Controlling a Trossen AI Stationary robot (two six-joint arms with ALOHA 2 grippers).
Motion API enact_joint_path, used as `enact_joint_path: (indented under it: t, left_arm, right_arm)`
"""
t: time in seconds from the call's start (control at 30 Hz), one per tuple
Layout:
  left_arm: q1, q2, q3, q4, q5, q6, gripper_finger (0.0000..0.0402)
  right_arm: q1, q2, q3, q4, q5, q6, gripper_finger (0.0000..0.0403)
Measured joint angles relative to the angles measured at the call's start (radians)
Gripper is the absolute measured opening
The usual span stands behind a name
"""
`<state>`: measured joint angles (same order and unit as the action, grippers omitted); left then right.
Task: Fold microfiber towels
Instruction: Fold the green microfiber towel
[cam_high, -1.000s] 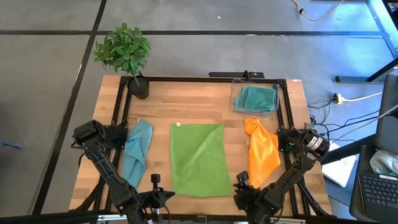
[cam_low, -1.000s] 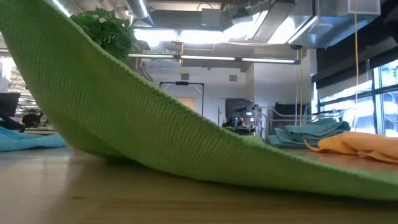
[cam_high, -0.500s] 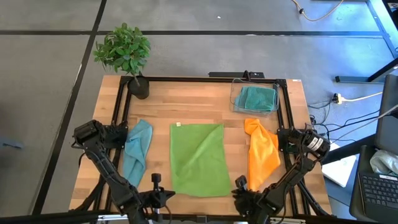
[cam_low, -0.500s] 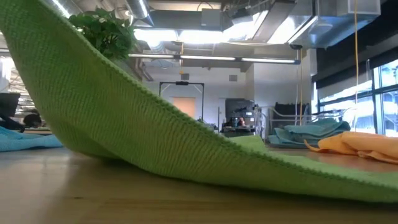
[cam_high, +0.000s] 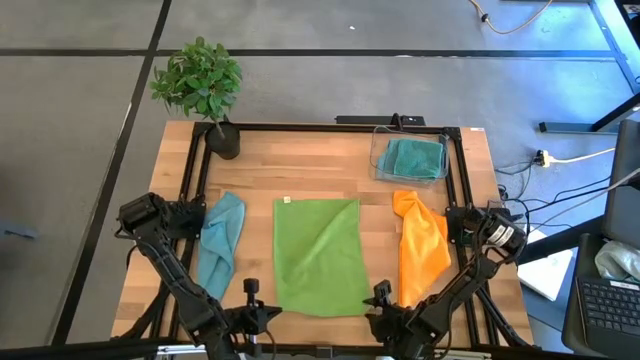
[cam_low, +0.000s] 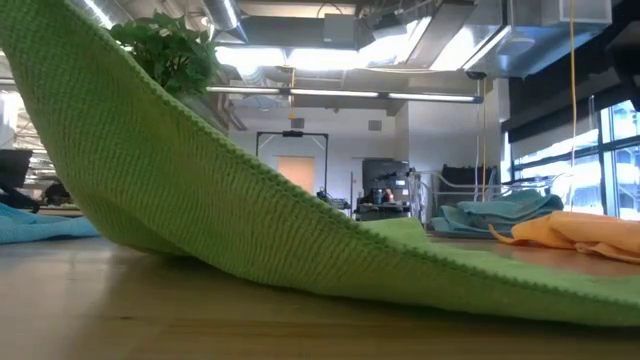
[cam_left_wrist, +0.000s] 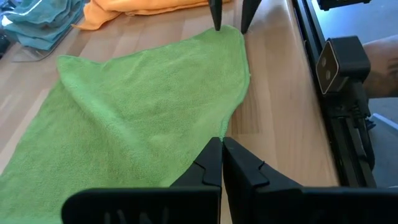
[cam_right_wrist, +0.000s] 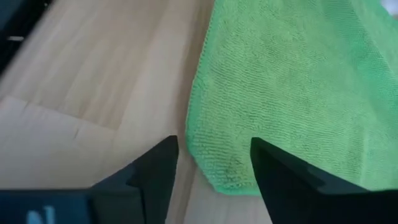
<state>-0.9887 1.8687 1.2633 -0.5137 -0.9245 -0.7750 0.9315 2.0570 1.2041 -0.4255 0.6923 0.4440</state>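
Right tool (cam_right_wrist: 211, 163) gapes wide, fingers astride the lime green towel's (cam_high: 318, 255) near corner, gripping nothing. Left tool (cam_left_wrist: 222, 163) is closed, holding up the other near corner.

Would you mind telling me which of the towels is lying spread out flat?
The green towel in the middle; the blue and orange ones lie bunched beside it.

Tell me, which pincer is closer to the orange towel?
Right. The right pincer sits at the green towel's near corner, beside the orange towel. The left pincer is across the green towel, farther off.
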Motion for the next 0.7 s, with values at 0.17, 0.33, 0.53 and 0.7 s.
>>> enact_joint_path:
  t: [0.17, 0.33, 0.53, 0.7]
  left_arm:
    - [-0.002, 0.000, 0.000, 0.000, 0.002, 0.000, 0.0000]
    - [-0.002, 0.000, 0.000, -0.001, 0.002, 0.000, 0.0000]
    - [-0.002, 0.000, 0.000, 0.000, 0.004, -0.001, 0.0000]
    - [-0.003, 0.000, 0.000, 0.001, 0.028, -0.002, 0.0000]
  right_arm:
    - [0.004, 0.021, 0.002, -0.005, -0.001, -0.004, 0.0149]
    - [0.022, 0.025, 0.001, -0.005, -0.006, -0.050, 0.0048]
    - [0.030, 0.029, 0.050, -0.112, -0.016, -0.084, 0.0013]
    - [0.046, 0.032, 0.213, -0.356, -0.031, -0.082, 0.0005]
